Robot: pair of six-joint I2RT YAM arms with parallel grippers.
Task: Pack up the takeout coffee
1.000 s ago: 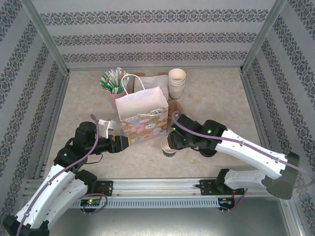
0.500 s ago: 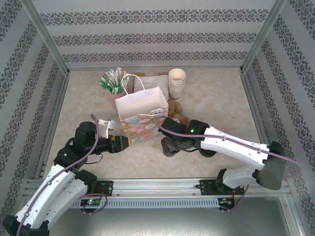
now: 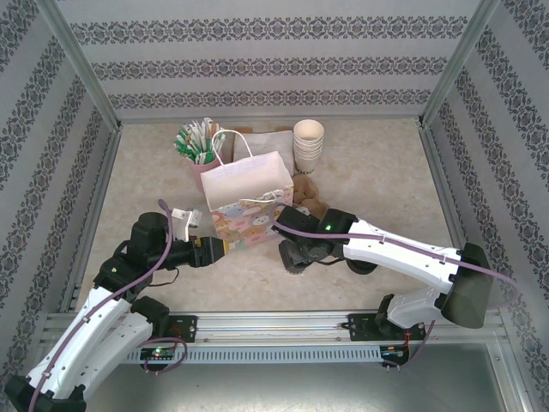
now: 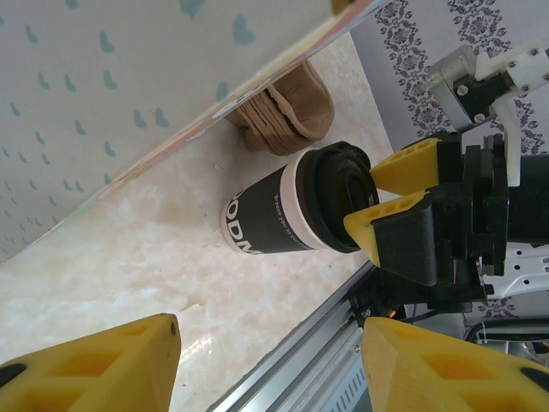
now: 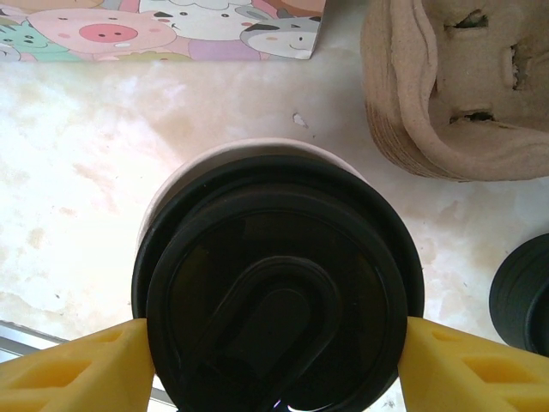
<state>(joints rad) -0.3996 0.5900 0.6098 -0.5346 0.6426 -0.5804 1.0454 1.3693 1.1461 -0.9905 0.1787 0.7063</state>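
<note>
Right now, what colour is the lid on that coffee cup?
Black. The lid of the takeout coffee shows best in the right wrist view.

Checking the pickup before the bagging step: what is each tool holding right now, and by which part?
The right tool grips the coffee by its black lid, a finger on each side. The left tool holds nothing.

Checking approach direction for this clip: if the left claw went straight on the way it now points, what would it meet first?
Probably the lidded coffee cup, which stands between the left claw's open fingers in its wrist view; the right claw already brackets the cup's black lid. Depth is unclear.
</note>
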